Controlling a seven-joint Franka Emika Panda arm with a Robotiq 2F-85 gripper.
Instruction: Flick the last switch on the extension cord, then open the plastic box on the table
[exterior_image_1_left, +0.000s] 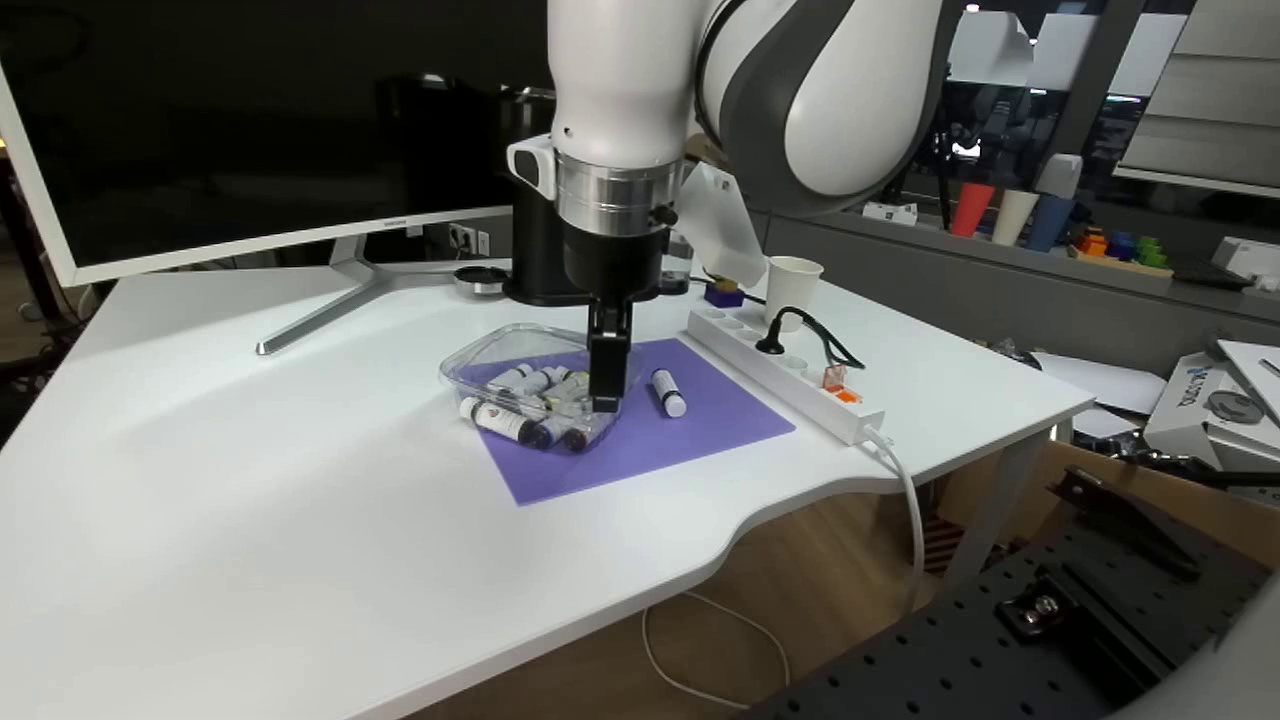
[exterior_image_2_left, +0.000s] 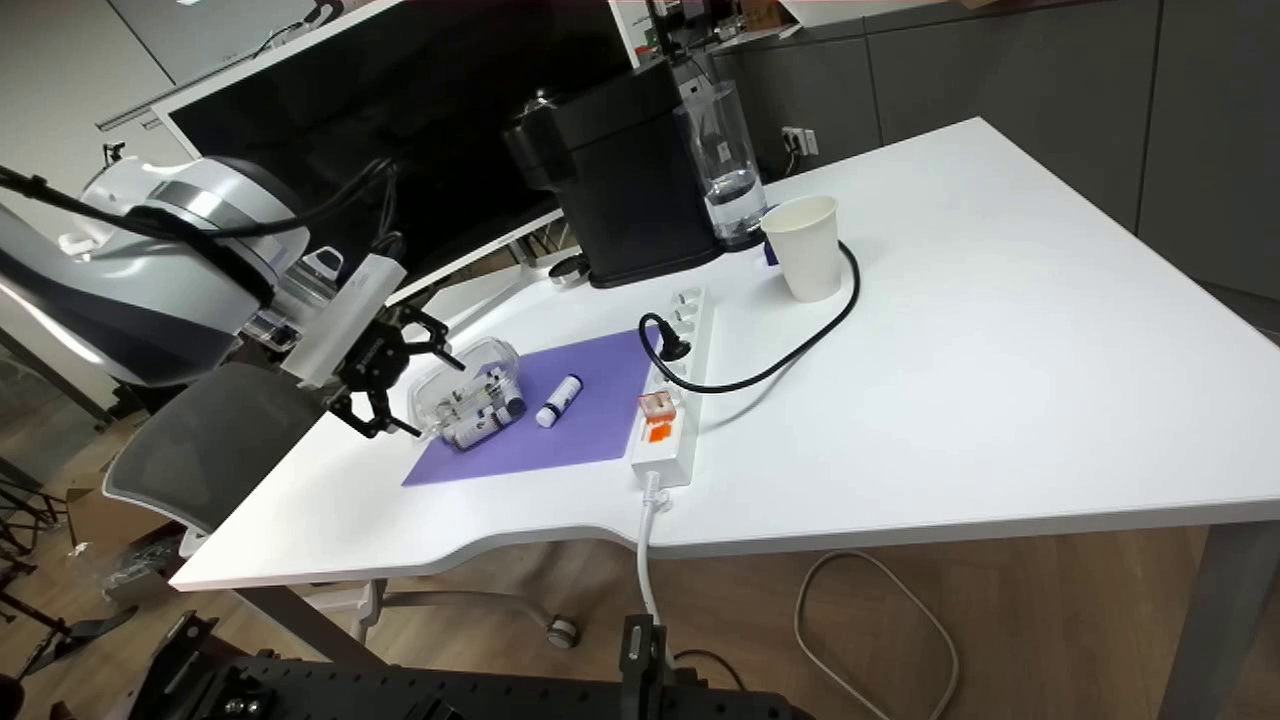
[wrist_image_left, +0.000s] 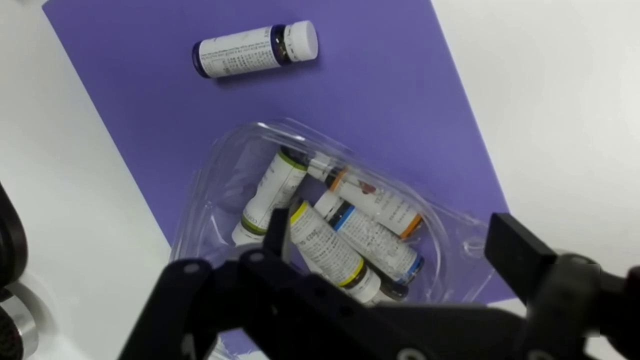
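The clear plastic box (exterior_image_1_left: 500, 345) sits on the white table (exterior_image_1_left: 250, 520), over part of a purple sheet. Several small white-labelled bottles show through it. Its rounded rim (wrist_image_left: 287, 131) and a small moulded tab show in the wrist view; I cannot tell whether its lid is latched. My gripper (wrist_image_left: 395, 235) is open and empty above the box, one finger over the bottles and one beside the tab end. In an exterior view, the spread fingers (exterior_image_2_left: 433, 396) are over the box (exterior_image_2_left: 500, 352). The white extension cord (exterior_image_2_left: 665, 458) lies right of the sheet, with orange switches (exterior_image_2_left: 658, 420) at its cable end.
A loose bottle (wrist_image_left: 255, 49) lies on the purple sheet (wrist_image_left: 375, 75) beside the box. A black plug and cable (exterior_image_2_left: 750, 382) sit in the strip, near a paper cup (exterior_image_2_left: 808, 255). A black machine (exterior_image_2_left: 640, 180) and a monitor (exterior_image_1_left: 250, 130) stand behind. The table's front edge curves inward.
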